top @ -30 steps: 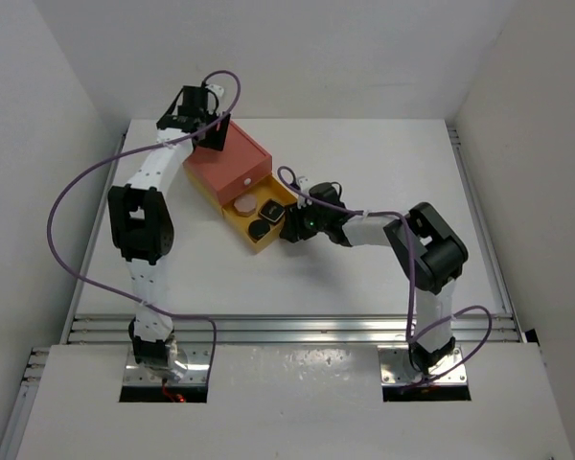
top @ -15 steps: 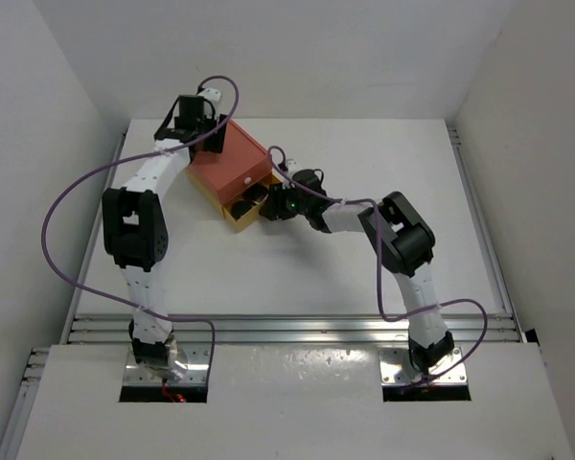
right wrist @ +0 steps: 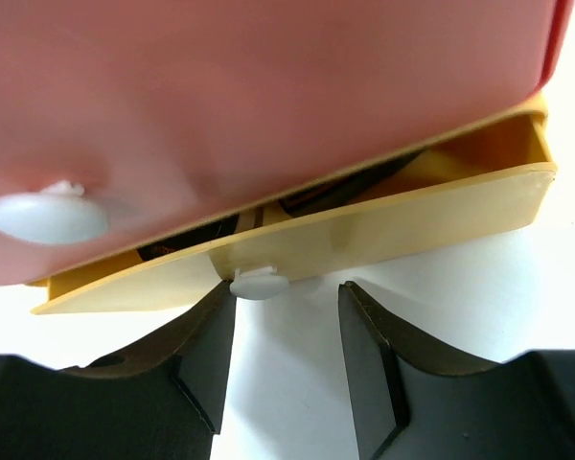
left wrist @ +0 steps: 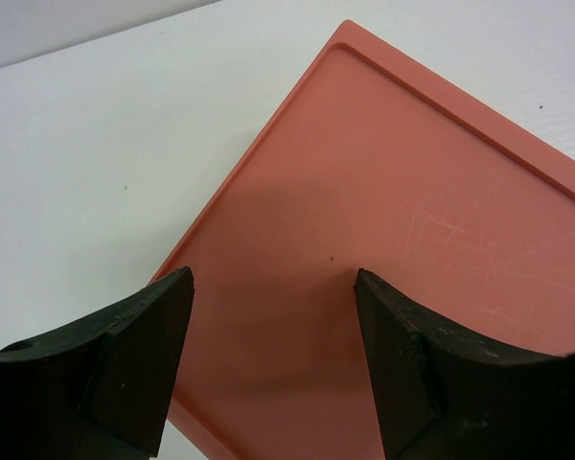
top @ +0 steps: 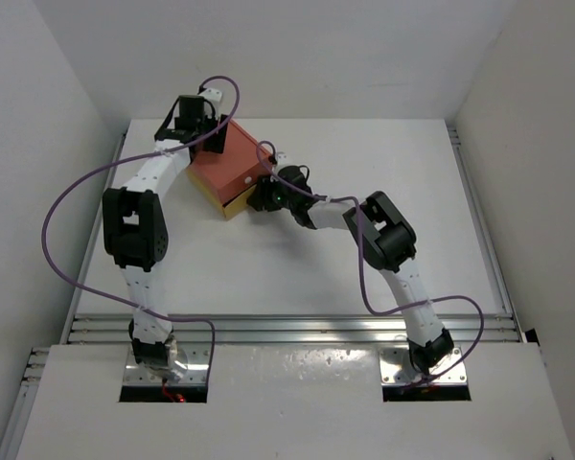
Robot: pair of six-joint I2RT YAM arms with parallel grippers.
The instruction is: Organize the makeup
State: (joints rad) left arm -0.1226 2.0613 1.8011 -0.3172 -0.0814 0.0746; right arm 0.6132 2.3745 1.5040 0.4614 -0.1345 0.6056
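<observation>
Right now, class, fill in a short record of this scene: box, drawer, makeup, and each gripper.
box: coral-red box, set at an angle on the table
drawer: yellow drawer, nearly shut, narrow gap left
makeup: dark items glimpsed through the gap; kinds cannot be told
left gripper: open, over the box's top
right gripper: open, at the drawer front, white knob between its fingers, not clamped

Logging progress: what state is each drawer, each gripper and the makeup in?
yellow drawer: almost shut, narrow gap open.
coral drawer: shut.
makeup: inside the yellow drawer, mostly hidden.
left gripper: open, over the coral box.
right gripper: open, at the yellow drawer's knob.
</observation>
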